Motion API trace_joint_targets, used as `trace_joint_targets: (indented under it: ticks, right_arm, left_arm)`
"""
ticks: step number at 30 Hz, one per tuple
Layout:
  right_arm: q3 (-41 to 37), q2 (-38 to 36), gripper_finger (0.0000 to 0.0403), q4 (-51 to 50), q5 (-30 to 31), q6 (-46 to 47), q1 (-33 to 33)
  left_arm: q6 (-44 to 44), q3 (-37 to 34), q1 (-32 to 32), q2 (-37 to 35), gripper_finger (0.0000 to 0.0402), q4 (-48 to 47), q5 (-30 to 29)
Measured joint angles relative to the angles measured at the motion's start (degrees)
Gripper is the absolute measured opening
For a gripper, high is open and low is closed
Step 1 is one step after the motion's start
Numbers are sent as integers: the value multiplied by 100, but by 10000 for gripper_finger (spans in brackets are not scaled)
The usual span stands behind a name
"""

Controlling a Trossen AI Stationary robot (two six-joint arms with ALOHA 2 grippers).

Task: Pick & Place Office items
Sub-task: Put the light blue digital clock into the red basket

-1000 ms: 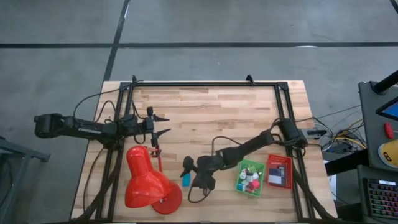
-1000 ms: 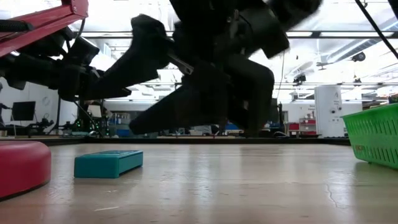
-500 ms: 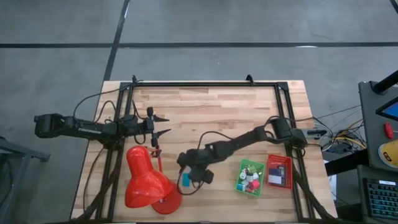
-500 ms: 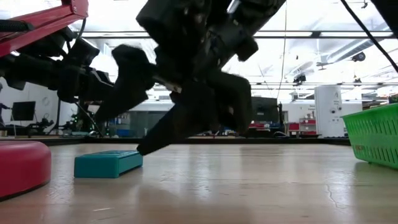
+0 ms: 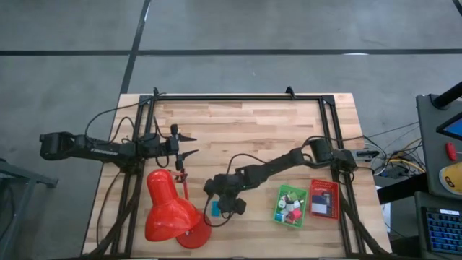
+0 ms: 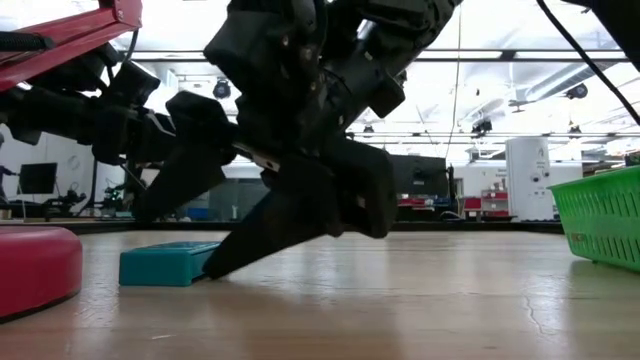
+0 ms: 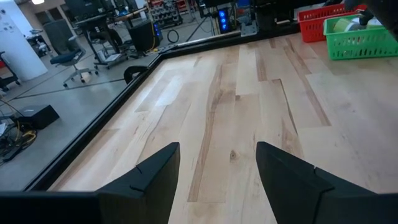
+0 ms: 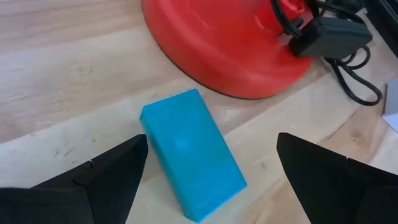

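A teal eraser-like block (image 8: 193, 152) lies flat on the wooden table, close to the red desk lamp's base (image 8: 230, 50). It also shows in the high view (image 5: 215, 209) and the low view (image 6: 165, 262). My right gripper (image 8: 211, 142) is open and low over it, one finger on each side of the block's long sides, with a gap to each in the wrist view. In the low view, the right gripper (image 6: 180, 240) has its near fingertip down at the table by the block's end. My left gripper (image 5: 191, 144) is open and empty at the table's left, above the lamp.
The red desk lamp (image 5: 172, 209) stands at the near left, its base right beside the block. A green tray (image 5: 291, 206) with several small pieces and a red tray (image 5: 324, 198) stand at the near right. Bare wood lies across the table's middle and far side (image 7: 249, 93).
My right gripper has gone toward the table's left edge and down to the teal block, with its fingers open throughout. They now stand on either side of the block. The block has not moved.
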Motion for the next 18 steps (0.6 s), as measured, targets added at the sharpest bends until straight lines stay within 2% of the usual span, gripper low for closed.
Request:
trace_joint_targets:
  ticks: [6, 18]
  right_arm:
    - [0, 10, 351, -31, -17, 21, -1]
    - [0, 121, 275, -32, -245, 89, -8]
  left_arm:
    - [0, 1, 0, 0, 218, -2, 2]
    - [0, 2, 0, 0, 218, -3, 1]
